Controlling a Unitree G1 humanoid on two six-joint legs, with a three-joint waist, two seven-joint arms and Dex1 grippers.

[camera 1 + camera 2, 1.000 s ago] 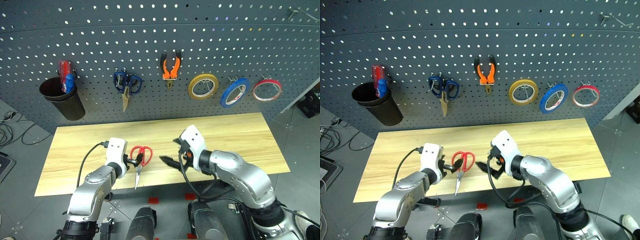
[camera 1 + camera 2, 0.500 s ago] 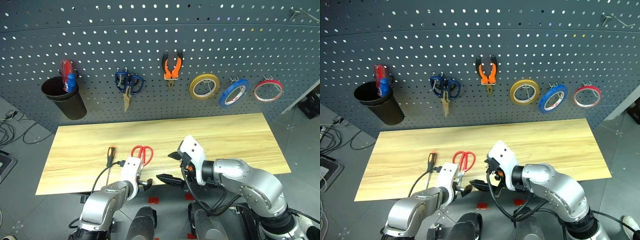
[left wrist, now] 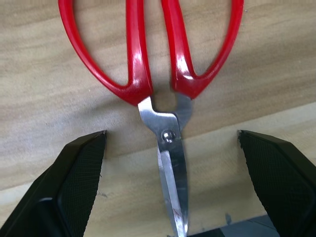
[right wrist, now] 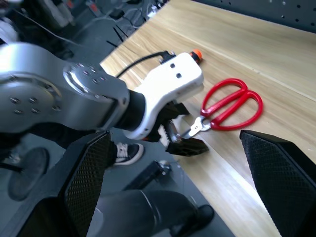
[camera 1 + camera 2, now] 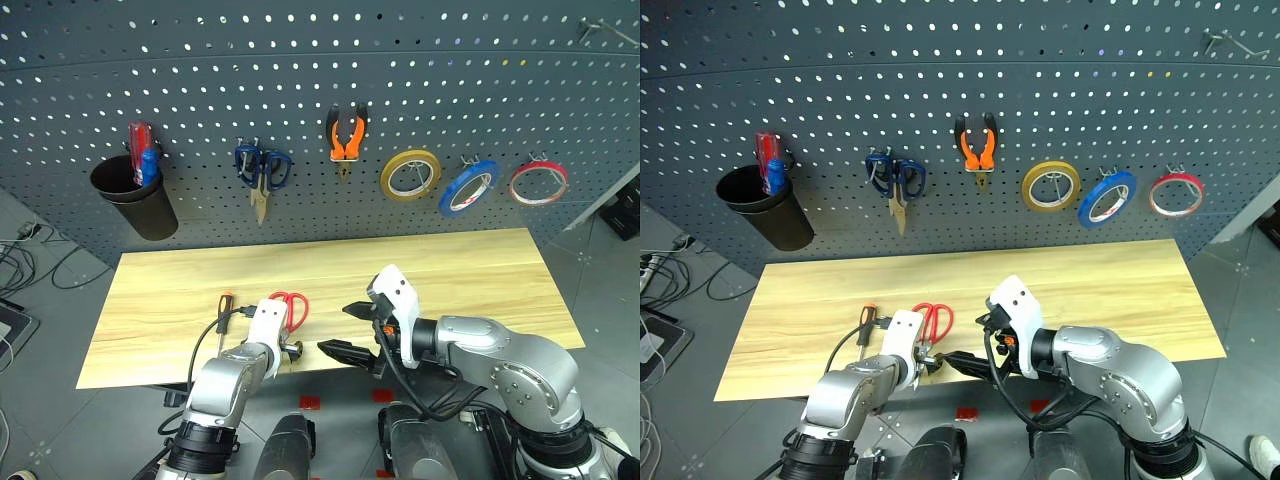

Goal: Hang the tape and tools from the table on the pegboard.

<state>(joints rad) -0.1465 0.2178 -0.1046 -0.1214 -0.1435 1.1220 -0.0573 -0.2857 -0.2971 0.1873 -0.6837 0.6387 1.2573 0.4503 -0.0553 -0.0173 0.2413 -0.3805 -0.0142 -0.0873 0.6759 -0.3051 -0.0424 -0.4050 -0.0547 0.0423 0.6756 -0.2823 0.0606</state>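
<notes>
The red-handled scissors [image 3: 163,94] lie flat and closed near the front edge of the light wooden table [image 5: 480,275], handle loops toward the dark grey pegboard [image 5: 300,90], blades reaching to the table's front edge. Just to their left lies the black-and-orange-handled screwdriver [image 5: 223,310], orange end toward the board. On the pegboard hang the orange-handled needle-nose pliers [image 5: 344,135], nose down, and the blue tape ring [image 5: 468,187], between a yellow ring and a red one

The left gripper [image 3: 173,182] stands wide apart, its black fingers [image 3: 74,182] on either side of the red-handled scissors [image 3: 163,89]. The scissors lie flat on the light wooden table [image 3: 44,113], handles away from the gripper, blades closed and running back between the fingers, untouched by either.
</notes>
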